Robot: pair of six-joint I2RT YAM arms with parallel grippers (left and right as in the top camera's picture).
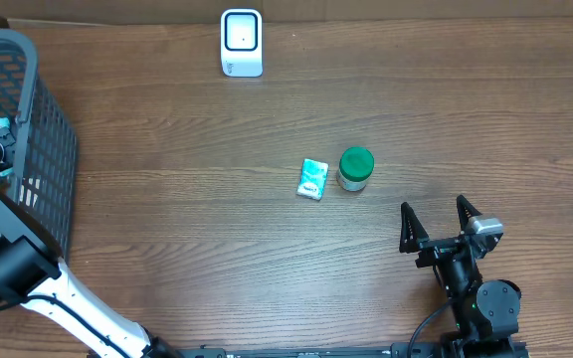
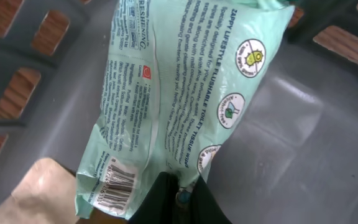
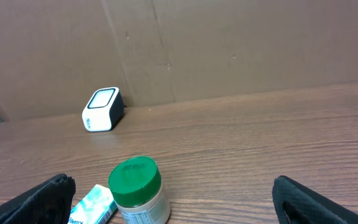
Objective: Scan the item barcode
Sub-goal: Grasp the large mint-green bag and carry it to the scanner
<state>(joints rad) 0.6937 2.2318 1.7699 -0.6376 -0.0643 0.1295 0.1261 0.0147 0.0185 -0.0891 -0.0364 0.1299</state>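
Brown wood-grain table [image 1: 167, 229], cardboard wall behind.

Far left: grey slatted basket [image 1: 30, 109], with the left arm [image 1: 13, 264] reaching into it. The left claw [image 2: 178, 188] is clenched on the bottom seam of a mint-green wipes pack [image 2: 185, 87], which sits inside the basket. Its printed back faces the wrist camera, and the barcode [image 2: 122, 180] is at the lower corner, just beside the grip.

Handling, as a judgement: a soft film pouch, light, crinkly and somewhat slick. It is likely to sag and swing from a seam pinch. The flat crimped edge is the sensible hold, provided the fingers stay off the barcode.

Centre back: white scanner [image 1: 241, 42], well apart from the basket. Mid-table: a small teal packet [image 1: 312, 179], just beside a green-lidded jar [image 1: 355, 168].

Right: the right claw [image 1: 433, 207] is spread wide and empty, near the table's front edge.

Views: the left wrist best shows the pack, the grip and the barcode, because the left arm mostly hides them from overhead. Only the overhead shows how far the basket is from the scanner. The right wrist shows the scanner's angled face.
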